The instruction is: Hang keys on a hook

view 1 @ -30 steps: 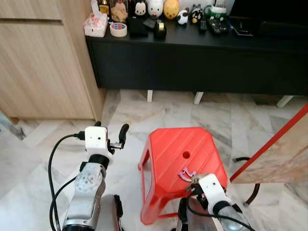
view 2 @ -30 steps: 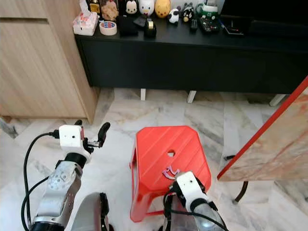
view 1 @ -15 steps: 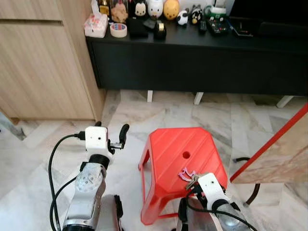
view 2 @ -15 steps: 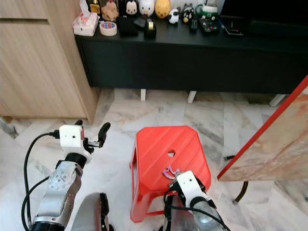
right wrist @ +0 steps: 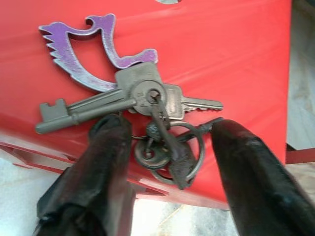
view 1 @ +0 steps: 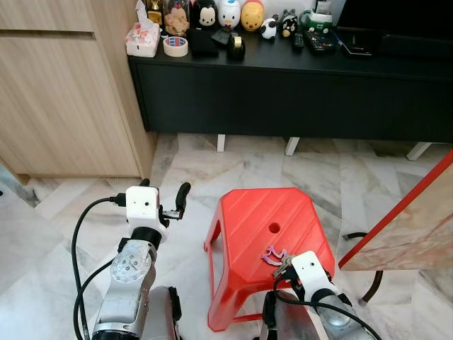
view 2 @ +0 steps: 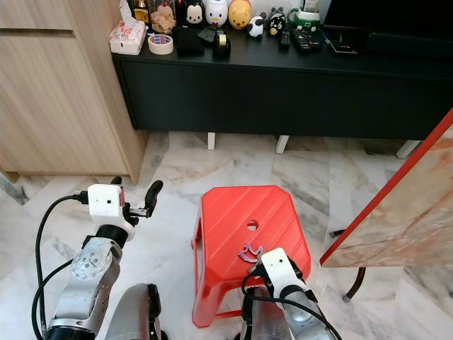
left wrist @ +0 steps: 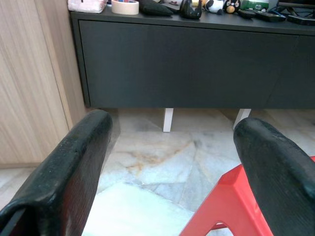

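Nearest the robot, the right end effector has eased a touch closer in over the last second and now sits low at the near edge of the red stool, its two black fingers spread apart on either side of the key ring and not yet closed on anything. The keys lie flat on the stool's seat near that edge: a long old-style key, a flat cut key, a ring cluster and a purple winged fob just beyond them. Judging by this, the approach is nearly done and the pinch on the ring is the step in hand; lifting and carrying to a hook are all still to come, and no hook can be made out here. The left end effector is held up beside the stool, fingers wide apart and empty, pointing toward the dark cabinet. Farther off, across the marble floor, that low black cabinet carries a row of small figurines, a roll of tape and a tissue pack; nothing here serves as a container for the keys.
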Robot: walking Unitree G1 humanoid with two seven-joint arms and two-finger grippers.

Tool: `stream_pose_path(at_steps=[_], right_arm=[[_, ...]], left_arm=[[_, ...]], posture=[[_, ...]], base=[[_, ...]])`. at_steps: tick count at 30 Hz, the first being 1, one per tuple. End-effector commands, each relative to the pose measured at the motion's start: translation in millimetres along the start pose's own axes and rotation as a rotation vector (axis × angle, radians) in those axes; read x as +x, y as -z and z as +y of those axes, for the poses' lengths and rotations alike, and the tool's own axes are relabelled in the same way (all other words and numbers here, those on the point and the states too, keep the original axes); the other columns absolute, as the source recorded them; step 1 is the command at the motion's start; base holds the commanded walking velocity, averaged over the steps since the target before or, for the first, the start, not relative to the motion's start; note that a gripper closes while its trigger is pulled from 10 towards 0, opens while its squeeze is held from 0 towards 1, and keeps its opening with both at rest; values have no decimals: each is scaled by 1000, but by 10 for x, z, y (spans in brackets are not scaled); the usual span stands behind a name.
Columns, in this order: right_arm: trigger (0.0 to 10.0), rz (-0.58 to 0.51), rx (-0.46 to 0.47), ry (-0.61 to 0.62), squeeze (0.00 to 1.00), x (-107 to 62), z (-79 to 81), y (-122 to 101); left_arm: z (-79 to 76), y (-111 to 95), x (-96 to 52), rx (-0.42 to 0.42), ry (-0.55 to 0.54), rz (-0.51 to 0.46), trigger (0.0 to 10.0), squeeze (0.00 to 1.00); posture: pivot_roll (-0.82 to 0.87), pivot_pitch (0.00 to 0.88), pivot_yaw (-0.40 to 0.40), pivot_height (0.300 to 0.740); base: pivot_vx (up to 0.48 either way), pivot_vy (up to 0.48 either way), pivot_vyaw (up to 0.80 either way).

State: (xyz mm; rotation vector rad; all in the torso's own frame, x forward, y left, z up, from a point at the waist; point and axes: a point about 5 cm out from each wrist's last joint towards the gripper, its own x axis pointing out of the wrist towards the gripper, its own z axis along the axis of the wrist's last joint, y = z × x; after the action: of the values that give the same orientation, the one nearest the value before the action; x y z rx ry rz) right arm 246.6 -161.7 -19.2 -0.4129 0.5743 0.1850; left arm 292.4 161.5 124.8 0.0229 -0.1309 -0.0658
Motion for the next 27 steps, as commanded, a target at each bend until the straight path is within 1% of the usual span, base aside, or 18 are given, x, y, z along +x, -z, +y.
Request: stream_pose_path(at_steps=[1,8,18,20,21,23,25,27], right_arm=[[0,57,20,18,0,-16,-45,134],[0,57,23,12,0,0,-18,141],[0,56,29,-15,0,9,63,138],[0,35,34,-20,0,17,83,92],[0,-5,42,-13,0,25,80,26],[0,-31,48,-8,0,28,74,-14],[0,-69,54,11,0,28,54,-71],[0,-131,71,36,0,22,26,-159]], left_arm=[[-22,47,-24,18,14,19,10000,0],[-24,57,-28,33,19,24,10000,0],[-11,77,-45,42,21,36,10000,0],[-7,78,-45,45,21,38,10000,0],[-9,80,-44,45,21,38,10000,0],[-12,80,-44,46,22,38,10000,0],[-14,81,-44,47,22,38,10000,0],[-11,82,-44,47,21,39,10000,0]], posture=[[71,122,-92,593],[76,124,-91,593],[81,126,-90,593],[80,126,-89,593],[80,126,-89,593],[80,126,-89,593],[82,125,-89,593],[81,125,-89,593]], base=[[0,0,0],[0,0,0],[0,0,0],[0,0,0],[0,0,0],[0,0,0],[0,0,0],[0,0,0]])
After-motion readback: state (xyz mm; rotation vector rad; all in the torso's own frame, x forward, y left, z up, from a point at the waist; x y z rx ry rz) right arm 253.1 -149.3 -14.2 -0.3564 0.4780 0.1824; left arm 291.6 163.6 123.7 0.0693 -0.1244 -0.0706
